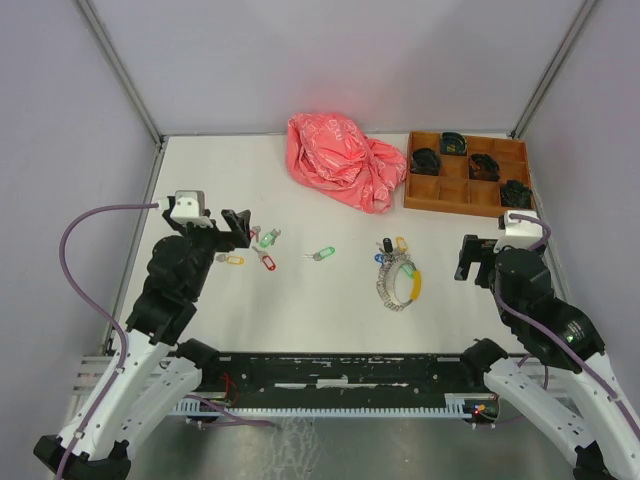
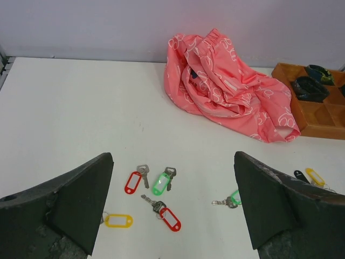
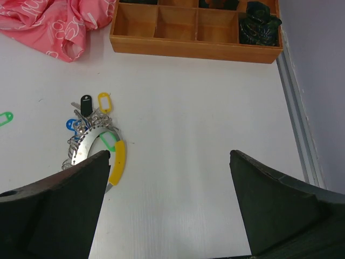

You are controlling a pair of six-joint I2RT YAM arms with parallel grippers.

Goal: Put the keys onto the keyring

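White worktop (image 1: 320,320), grey walls (image 1: 330,60) around. Pink cloth (image 1: 345,160), wooden tray (image 1: 450,207) at rear. Loose keys (image 1: 265,258) left of centre, keyring (image 1: 416,284) right. Released, empty: left hand (image 1: 243,228), right hand (image 1: 468,258).

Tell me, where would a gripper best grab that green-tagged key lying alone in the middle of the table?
Probably by its green tag, straight from above. The lone green-tagged key lies flat on the table, touching nothing, so nothing slips beneath it; the oblong tag is its broadest part, and closing across the tag's narrow width should hold.
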